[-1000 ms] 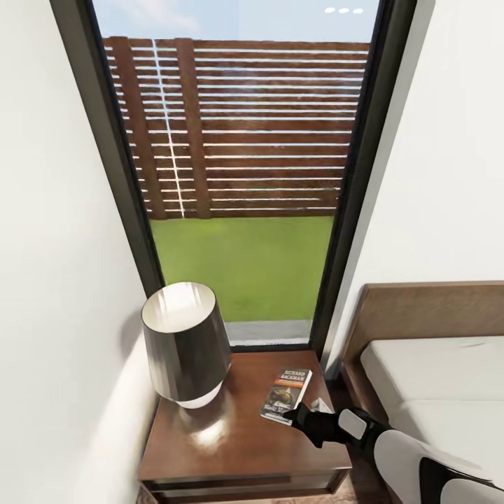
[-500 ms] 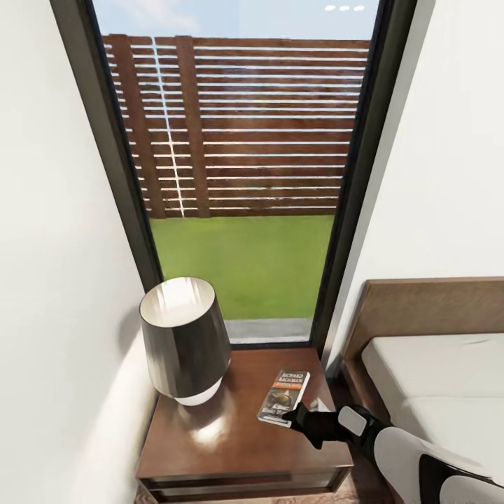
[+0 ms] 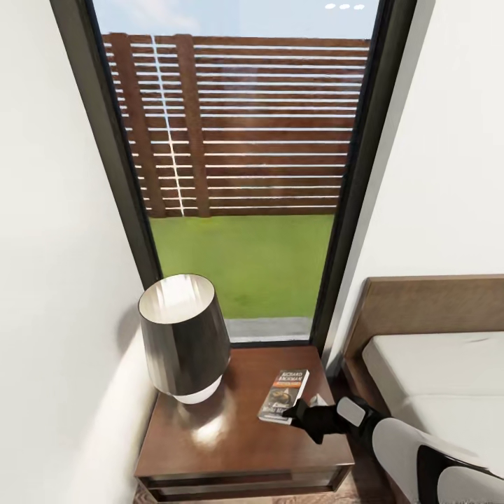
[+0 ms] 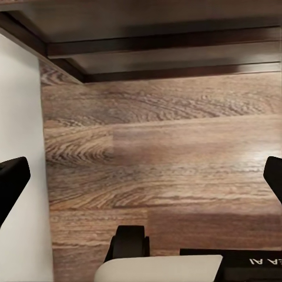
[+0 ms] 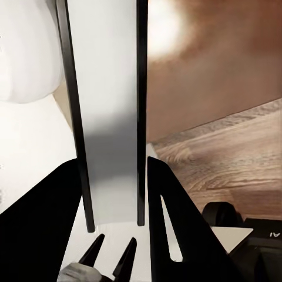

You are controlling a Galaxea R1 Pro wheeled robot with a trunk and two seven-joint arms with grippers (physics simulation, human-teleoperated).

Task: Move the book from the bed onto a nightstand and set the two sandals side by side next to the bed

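The right gripper pinches the near edge of the book, fingers clamped on either side of it in the wrist view. The book is held tilted above the nightstand, just right of the lamp. It looks thick and stiff, so an edge pinch works fine. The left gripper hangs spread wide over the wood floor.

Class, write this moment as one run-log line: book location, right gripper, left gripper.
book: held tilted over nightstand beside lamp | right gripper: shut on book's near edge | left gripper: open, above wood floor
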